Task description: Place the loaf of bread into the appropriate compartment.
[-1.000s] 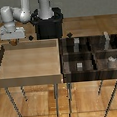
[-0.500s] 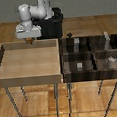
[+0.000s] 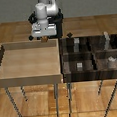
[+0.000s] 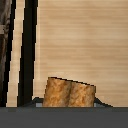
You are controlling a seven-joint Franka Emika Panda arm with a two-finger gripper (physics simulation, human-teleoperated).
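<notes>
Gripping the loaf of bread (image 4: 68, 93), the hand (image 3: 44, 39) hung over the far rim of the light-wood bin (image 3: 30, 77), a small tan lump just showing beneath it. From the wrist view the loaf was plain enough: a golden-brown crusty block held close under the camera, with pale wood below it and a dark rail off to one side. I could not see the fingers themselves, so the hold is my reading from how the loaf sat tight under the wrist.

A second ago the arm had stood near the bin's corner on the exterior view's left; half a second ago it was further along that rim; at this moment it had travelled on towards the exterior view's right, close to the middle of the scene. That told me the carry was under way and heading the proper direction.

Further to the exterior view's right lay the dark four-cell tray (image 3: 65, 64), still well apart from the hand. Its near cell (image 3: 74, 72) held a small grey cube (image 3: 79, 66), while other cells held taller grey blocks (image 3: 107, 41). The loaf was not yet over any cell, so the crossing and the release remained.
</notes>
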